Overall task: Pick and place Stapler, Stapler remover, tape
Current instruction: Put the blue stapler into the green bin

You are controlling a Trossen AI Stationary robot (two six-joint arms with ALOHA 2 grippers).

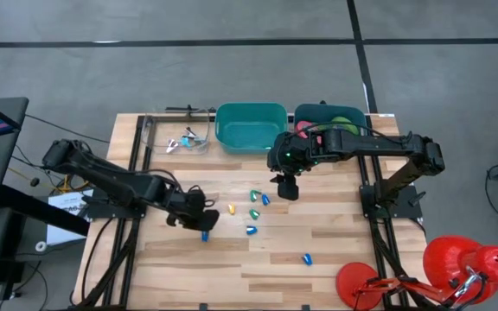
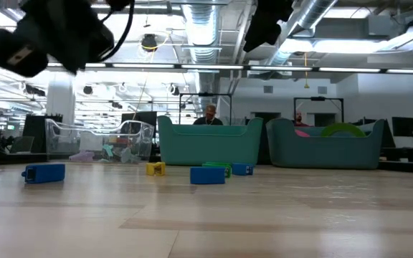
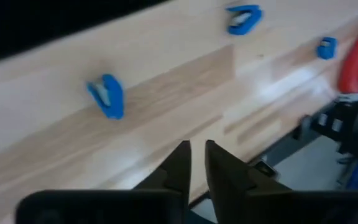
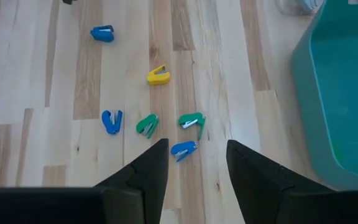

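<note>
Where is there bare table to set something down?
Free: the near-left boards below the left hand, and the strip between the lone blue piece and the red lamps. Crowded: the centre cluster of small coloured pieces under the right hand, before the teal bin.

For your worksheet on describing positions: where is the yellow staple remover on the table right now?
In the high view the yellow staple remover lies mid-table, just left of the green and blue removers, right of the left hand and in front of the empty teal bin.

small staplers (image 2: 207,175) before teal bins (image 2: 210,142)
</note>
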